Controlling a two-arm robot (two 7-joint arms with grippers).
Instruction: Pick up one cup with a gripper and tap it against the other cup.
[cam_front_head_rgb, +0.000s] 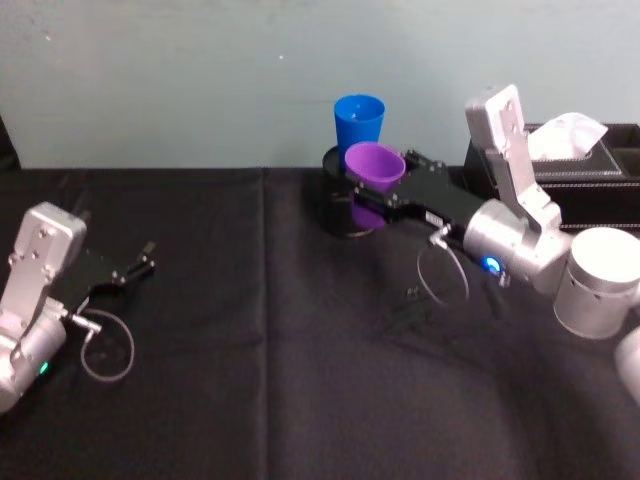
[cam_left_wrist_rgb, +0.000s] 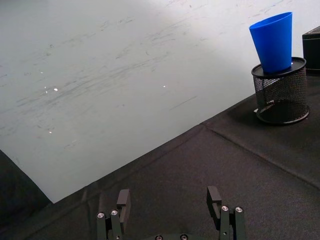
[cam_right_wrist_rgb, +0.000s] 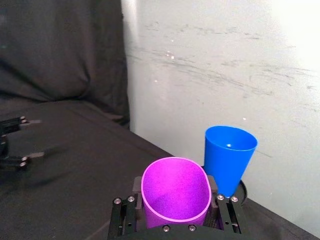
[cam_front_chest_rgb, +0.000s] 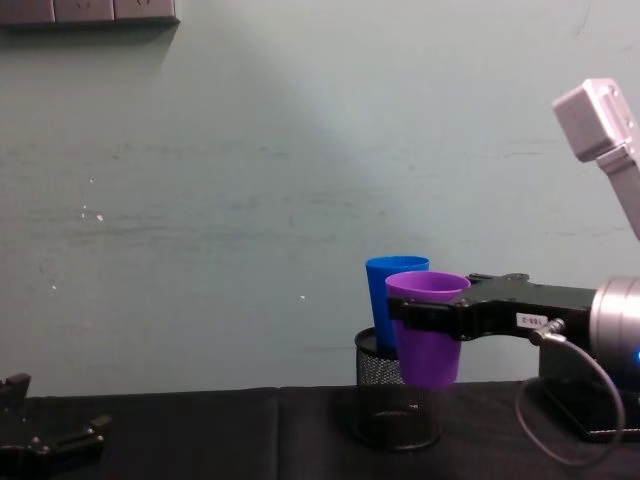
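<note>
The purple cup (cam_front_head_rgb: 375, 165) hangs upright above the table with my right gripper (cam_front_head_rgb: 385, 187) shut on its sides. In the chest view the purple cup (cam_front_chest_rgb: 427, 330) is clear of the cloth, gripped just below the rim by the long black jaws (cam_front_chest_rgb: 420, 312). The blue cup (cam_front_head_rgb: 359, 120) stands on top of a black mesh holder (cam_front_head_rgb: 340, 215) right behind it. The right wrist view shows the purple cup (cam_right_wrist_rgb: 175, 192) close beside the blue cup (cam_right_wrist_rgb: 227, 155); I cannot tell whether they touch. My left gripper (cam_front_head_rgb: 140, 262) rests open at the far left, holding nothing.
A dark tissue box (cam_front_head_rgb: 575, 150) stands at the back right behind the right arm. The table is covered in black cloth (cam_front_head_rgb: 270, 350) and backed by a pale wall. In the left wrist view, the blue cup (cam_left_wrist_rgb: 274, 42) sits on top of the mesh holder (cam_left_wrist_rgb: 280, 95).
</note>
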